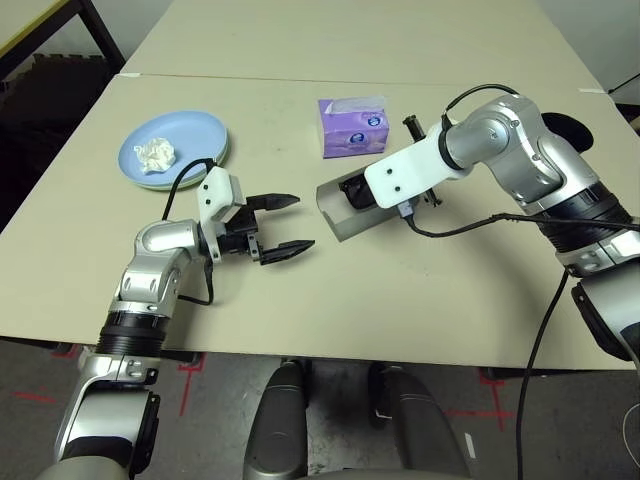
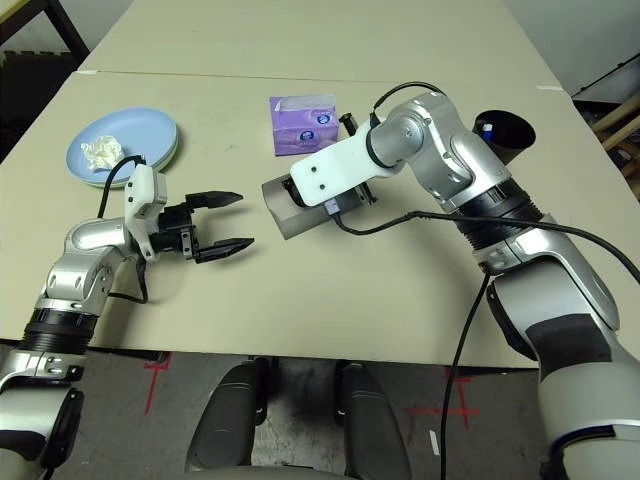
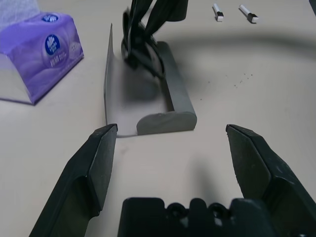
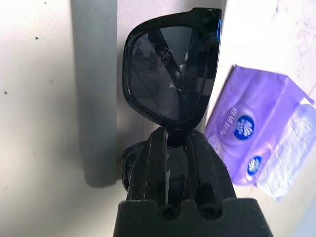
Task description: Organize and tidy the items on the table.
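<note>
Right claw [image 4: 176, 140] pinches the sunglasses [image 4: 170, 74] above the open case [image 3: 165, 116], left claw [image 3: 172, 129] spread empty; tissue sits plated, glasses remain unstowed.

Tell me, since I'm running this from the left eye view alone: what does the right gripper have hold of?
Observer: The right wrist view shows the right gripper shut on the black sunglasses, at the bridge between the lenses.

Operator: My own arm blocks part of the tabletop. Anything lying behind it?

Observer: Yes, the left wrist view shows two white pens lying on the table, a little apart from each other and clear of the grey glasses case.

Operator: And the black cup, is there something in it?

Observer: In the right eye view, a small blue item shows inside the black cup.
</note>
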Controlling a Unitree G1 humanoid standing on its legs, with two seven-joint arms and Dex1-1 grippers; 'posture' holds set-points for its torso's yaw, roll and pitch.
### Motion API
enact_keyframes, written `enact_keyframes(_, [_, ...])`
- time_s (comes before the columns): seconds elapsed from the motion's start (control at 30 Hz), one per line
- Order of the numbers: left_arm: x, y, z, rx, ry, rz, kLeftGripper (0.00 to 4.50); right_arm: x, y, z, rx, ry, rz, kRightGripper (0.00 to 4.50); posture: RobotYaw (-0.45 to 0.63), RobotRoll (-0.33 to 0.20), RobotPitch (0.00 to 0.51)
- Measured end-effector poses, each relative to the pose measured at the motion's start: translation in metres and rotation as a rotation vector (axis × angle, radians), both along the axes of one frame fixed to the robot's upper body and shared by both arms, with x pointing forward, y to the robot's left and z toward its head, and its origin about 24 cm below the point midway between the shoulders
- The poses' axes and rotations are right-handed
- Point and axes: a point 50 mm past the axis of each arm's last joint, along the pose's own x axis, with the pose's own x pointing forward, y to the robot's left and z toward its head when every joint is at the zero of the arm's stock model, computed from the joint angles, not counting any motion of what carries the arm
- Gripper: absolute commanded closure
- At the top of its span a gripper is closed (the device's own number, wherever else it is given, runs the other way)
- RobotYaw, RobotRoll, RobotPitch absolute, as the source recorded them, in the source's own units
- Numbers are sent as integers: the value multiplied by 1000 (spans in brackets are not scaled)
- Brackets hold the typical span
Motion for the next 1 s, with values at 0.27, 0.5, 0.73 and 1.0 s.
enact_keyframes(0.27, [-3,1,-2,4,10,21,0,1,9,-3,5,-4,33,4080,269,0,224])
enact_keyframes(0.5, [-3,2,-1,6,12,24,0,1,10,-3,4,-4,35,4080,265,0,223])
enact_keyframes(0.73, [-3,2,-1,6,12,24,0,0,11,-11,7,14,36,4080,265,0,224])
enact_keyframes(1.0, [-3,2,-1,6,13,25,0,-3,19,-17,13,29,48,4080,268,0,227])
